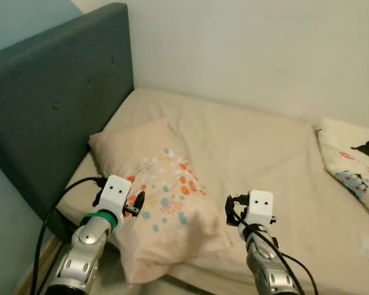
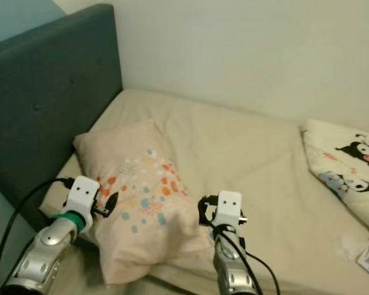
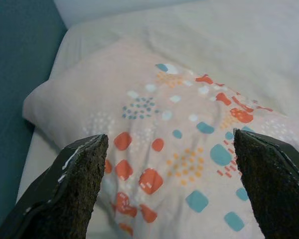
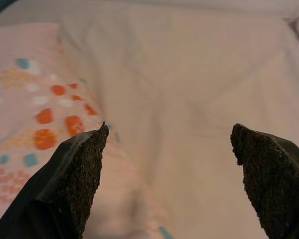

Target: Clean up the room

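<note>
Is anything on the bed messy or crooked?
Yes. The patterned pillow lies slanted, one corner hanging over the mattress edge instead of sitting square against the headboard. Both open grippers, left and right, hover beside it.

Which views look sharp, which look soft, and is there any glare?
Eye views: dim, even light, no glare, slightly grainy; pillow readable. Left wrist view: pillow print fairly sharp, fingers too. Right wrist view: soft, washed pinkish; sheet lacks detail.

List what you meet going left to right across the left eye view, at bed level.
Teal headboard → left gripper → patterned pillow → right gripper → bare sheet → cartoon-print pillow.
</note>
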Controlling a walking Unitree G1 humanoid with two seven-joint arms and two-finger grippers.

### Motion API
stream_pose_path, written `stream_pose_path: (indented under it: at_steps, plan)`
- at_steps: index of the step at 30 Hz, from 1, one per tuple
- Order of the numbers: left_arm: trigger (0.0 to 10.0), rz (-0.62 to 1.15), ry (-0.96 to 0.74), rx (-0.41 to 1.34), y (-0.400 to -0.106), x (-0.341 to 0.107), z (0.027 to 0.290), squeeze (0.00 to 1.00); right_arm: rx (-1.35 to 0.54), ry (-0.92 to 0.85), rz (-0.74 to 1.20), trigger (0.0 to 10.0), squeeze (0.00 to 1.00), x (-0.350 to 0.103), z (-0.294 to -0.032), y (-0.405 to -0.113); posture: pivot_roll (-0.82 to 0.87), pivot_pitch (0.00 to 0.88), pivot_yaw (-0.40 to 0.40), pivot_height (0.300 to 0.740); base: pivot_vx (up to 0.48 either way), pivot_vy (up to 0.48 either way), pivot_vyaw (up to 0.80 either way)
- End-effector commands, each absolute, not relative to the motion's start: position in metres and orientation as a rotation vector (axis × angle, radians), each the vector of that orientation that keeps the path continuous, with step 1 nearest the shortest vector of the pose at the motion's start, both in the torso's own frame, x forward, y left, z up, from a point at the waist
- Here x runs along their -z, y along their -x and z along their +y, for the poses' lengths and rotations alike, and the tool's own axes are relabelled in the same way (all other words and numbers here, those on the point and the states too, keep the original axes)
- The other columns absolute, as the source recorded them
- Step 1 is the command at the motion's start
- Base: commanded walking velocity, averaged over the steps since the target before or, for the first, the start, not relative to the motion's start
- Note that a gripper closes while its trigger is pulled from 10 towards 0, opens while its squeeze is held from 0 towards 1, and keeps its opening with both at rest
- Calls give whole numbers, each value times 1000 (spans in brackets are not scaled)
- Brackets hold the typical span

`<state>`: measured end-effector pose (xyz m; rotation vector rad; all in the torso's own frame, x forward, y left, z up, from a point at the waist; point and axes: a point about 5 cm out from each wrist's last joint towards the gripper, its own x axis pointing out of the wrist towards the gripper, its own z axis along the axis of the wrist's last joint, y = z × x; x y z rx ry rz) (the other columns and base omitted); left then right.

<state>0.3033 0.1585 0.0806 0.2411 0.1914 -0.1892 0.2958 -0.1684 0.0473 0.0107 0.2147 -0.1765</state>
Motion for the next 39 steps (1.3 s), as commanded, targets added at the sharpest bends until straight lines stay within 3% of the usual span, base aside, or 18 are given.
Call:
stream_pose_path:
  at_steps: [1, 11, 21, 30, 39]
  plan:
    - [10000, 211, -232, 213, -305, -75, 154, 0, 232, 3, 208, 10000, 0, -46, -177, -289, 50, 0, 55, 740, 0, 0, 0]
    - [10000, 222, -229, 260, -306, -70, 139, 0, 253, 9, 209, 10000, 0, -41, -182, -274, 33, 0, 73, 740, 0, 0, 0]
    - [10000, 204, -202, 211, -300, -73, 154, 0, 239, -17, 231, 10000, 0, -39, -173, -278, 75, 0, 46, 740, 0, 0, 0]
    - [10000, 167, -180, 157, -295, -77, 164, 0, 100, -19, 248, 10000, 0, -42, -154, -291, 108, 0, 16, 740, 0, 0, 0]
    - [10000, 155, -178, 149, -296, -81, 166, 0, 78, -33, 266, 10000, 0, -39, -151, -291, 112, 0, 25, 740, 222, 0, -718]
